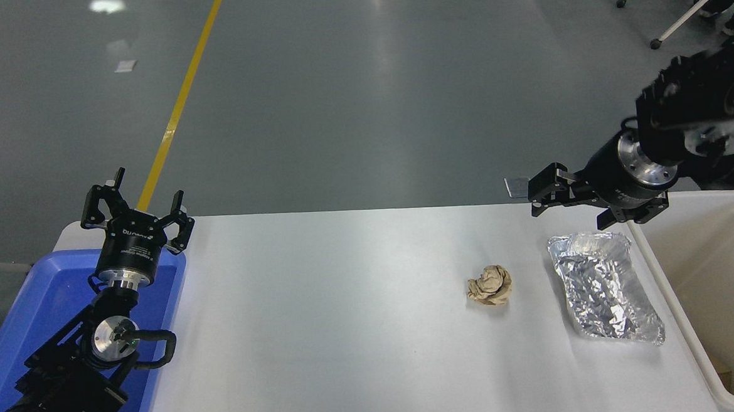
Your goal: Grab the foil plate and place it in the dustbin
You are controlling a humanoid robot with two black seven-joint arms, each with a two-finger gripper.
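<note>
Foil plate not yet picked up; nothing of the task is done.

The foil plate (605, 288) lies flat on the white counter (348, 332) near its right edge, just beside the dustbin (659, 266), whose cream wall runs along the plate's right side. The right gripper (565, 205) hangs above the counter's far edge, just beyond the plate's far end, with its fingers spread wide and holding nothing; it does not touch the plate. A crumpled brown paper ball (490, 285) sits apart to the plate's left. The left gripper (135, 212) is parked over the blue tray (33, 311) at the lower left, fingers open and empty. Judging by this, every step remains: lowering onto the plate, gripping its rim, lifting it, carrying it over the bin and letting go.
</note>
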